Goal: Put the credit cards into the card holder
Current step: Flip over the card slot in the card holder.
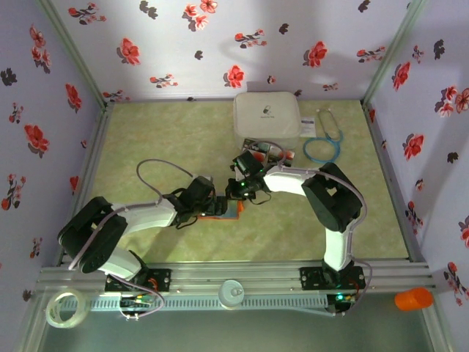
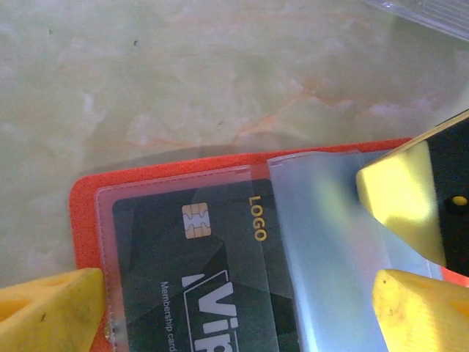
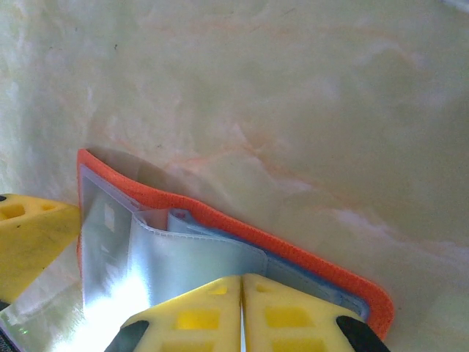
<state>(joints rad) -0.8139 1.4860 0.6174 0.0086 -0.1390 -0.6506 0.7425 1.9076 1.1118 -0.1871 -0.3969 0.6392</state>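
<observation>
The card holder (image 2: pixel 86 220) lies open with a credit card (image 2: pixel 183 279) inside. The left gripper (image 2: pixel 238 290) is spread wide apart. The right gripper (image 3: pixel 242 286) pinches the holder.

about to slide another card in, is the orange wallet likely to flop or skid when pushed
Probably floppy: the wallet edge curves and its clear sleeve bows. It may skid, lying flat on the smooth table. Likely light, being thin.

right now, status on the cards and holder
left gripper open, straddling card holder. right gripper shut, tips on clear sleeve. one credit card sleeved inside. nothing blocking.
</observation>
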